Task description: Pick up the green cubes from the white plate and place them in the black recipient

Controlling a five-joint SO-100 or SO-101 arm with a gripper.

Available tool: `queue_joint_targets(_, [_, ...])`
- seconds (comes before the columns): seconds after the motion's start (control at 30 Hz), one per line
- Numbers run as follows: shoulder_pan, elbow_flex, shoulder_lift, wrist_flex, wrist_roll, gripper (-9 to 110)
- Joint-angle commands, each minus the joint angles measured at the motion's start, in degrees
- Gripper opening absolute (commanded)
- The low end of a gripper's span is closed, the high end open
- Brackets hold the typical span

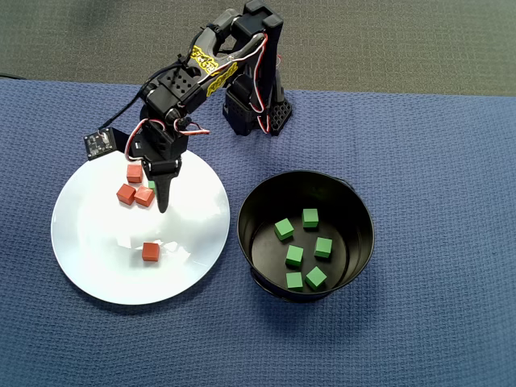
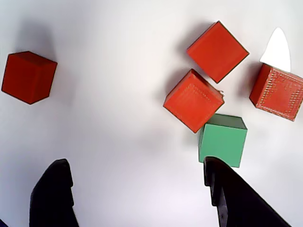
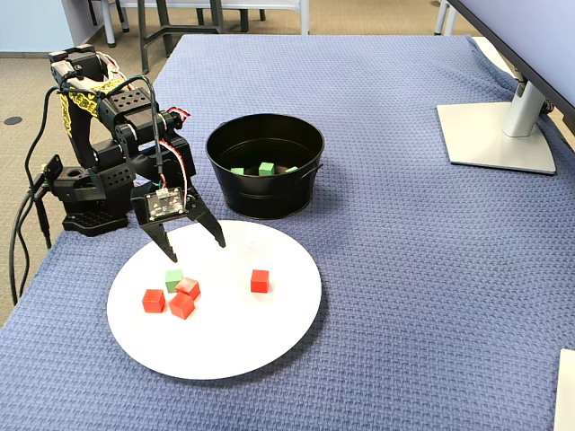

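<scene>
One green cube [image 2: 222,140] lies on the white plate [image 2: 118,123], touching a red-orange cube [image 2: 193,100]. In the wrist view it sits just past my right fingertip, outside the gap. My gripper [image 2: 136,163] hangs open over the plate with only bare plate between its fingers. From above, the gripper [image 1: 164,201] partly hides that green cube [image 1: 151,185] on the upper part of the plate [image 1: 97,266]. In the fixed view the gripper [image 3: 193,250] is just above the green cube [image 3: 173,279]. The black recipient [image 1: 355,218] to the right of the plate holds several green cubes [image 1: 295,256].
Red-orange cubes share the plate: three clustered by the green one [image 1: 125,193] and one alone [image 1: 150,251]. The arm's base [image 1: 258,113] stands behind the plate. A blue cloth [image 1: 435,161] covers the table. A monitor stand [image 3: 499,135] sits at the far right.
</scene>
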Motion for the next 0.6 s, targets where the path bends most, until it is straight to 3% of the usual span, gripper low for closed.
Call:
queue_joint_targets(0.0, [1.14,-0.97,0.62,0.44,7.65,30])
queue_joint_targets(0.2, [2.02,-0.88,0.97,-1.67,16.26,30])
queue_joint_targets(0.57, [2.29,1.76,-0.35,-1.05,5.1,30])
